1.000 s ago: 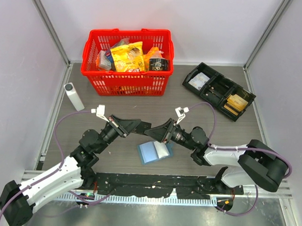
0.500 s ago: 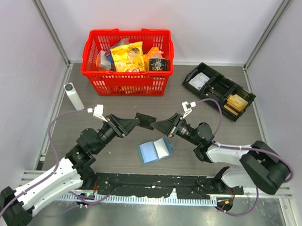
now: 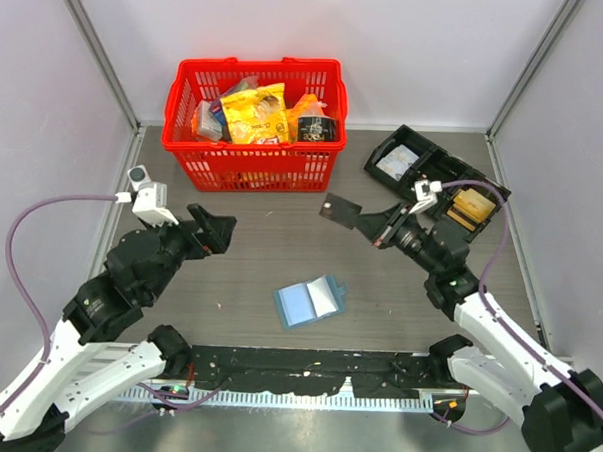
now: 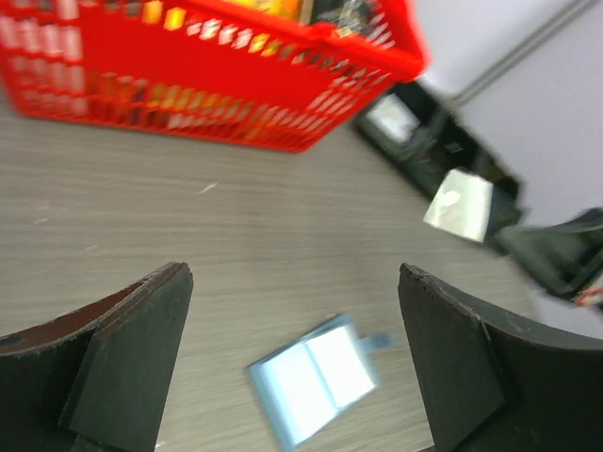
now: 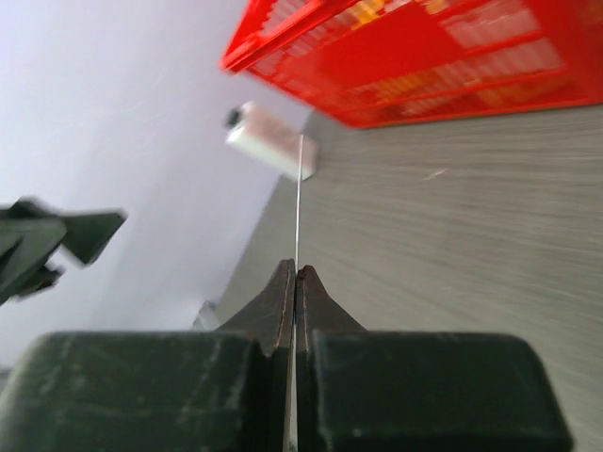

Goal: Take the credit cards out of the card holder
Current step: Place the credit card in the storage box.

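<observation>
Grey wood-grain tabletop [image 3: 265, 249], boxed in by plain pale walls [image 3: 390, 40] on three sides, with silver metal posts [image 3: 97, 52] in the back corners. Lighting's even, pretty soft.

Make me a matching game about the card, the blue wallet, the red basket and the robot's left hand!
Things:
1. credit card
2. card holder
3. red basket
4. left gripper

Where or how:
A. jaws wide apart, holding nothing
B. lying open on the table
C. pinched by the right gripper
D. at the back, full of packets

Pairs: 1-C, 2-B, 3-D, 4-A
</observation>
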